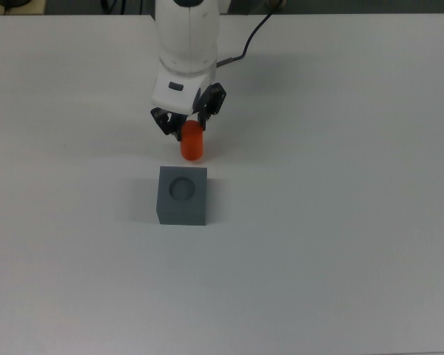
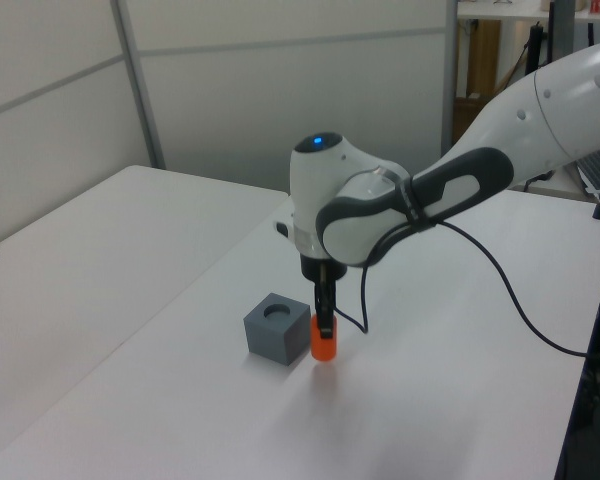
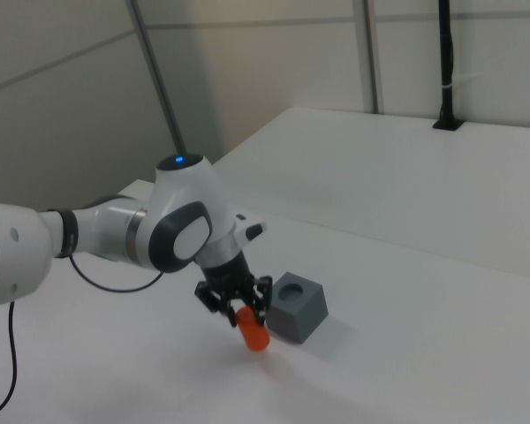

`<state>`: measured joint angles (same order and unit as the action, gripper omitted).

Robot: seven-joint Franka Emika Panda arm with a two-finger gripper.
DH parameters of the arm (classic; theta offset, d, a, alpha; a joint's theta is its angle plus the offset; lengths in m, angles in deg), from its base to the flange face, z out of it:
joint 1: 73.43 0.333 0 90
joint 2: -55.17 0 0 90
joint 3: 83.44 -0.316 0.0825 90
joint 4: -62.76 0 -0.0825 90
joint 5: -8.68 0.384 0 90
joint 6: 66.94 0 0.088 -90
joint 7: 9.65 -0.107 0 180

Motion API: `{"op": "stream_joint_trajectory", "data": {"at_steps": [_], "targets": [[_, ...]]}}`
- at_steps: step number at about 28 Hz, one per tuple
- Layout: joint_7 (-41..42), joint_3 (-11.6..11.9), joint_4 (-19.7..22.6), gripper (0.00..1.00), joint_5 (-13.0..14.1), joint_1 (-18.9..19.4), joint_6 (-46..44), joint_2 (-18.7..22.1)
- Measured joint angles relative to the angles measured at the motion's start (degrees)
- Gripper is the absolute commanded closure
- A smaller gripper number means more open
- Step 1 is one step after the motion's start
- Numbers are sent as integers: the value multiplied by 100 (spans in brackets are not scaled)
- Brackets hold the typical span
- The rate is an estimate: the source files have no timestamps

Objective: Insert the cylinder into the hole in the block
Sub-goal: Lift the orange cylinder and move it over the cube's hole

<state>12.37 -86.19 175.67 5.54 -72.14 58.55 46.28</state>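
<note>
The orange cylinder [image 1: 192,146] hangs from my gripper [image 1: 188,127], whose fingers are shut on its upper end. It sits just above the white table, slightly tilted in the right view [image 3: 253,334]. The dark grey block [image 1: 183,195] rests on the table with its round hole [image 1: 182,188] facing up and nothing in it. In the top view the cylinder is a short gap above the block's upper edge. In the left view the cylinder [image 2: 324,347] is close beside the block's [image 2: 277,330] right corner, under the gripper [image 2: 324,322].
A black cable [image 2: 500,270] trails from the arm across the table. The white table [image 1: 340,222] stretches wide around the block. A black post [image 3: 445,71] stands at the far edge in the right view.
</note>
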Motion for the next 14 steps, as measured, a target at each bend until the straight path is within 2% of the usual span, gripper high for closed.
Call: {"op": "stream_joint_trajectory", "data": {"at_steps": [6, 14], "targets": [[-91, 27, -661, 86, 518, -225, -2, -31], [-285, 29, -1365, 85, 600, -384, -2, -463]]}}
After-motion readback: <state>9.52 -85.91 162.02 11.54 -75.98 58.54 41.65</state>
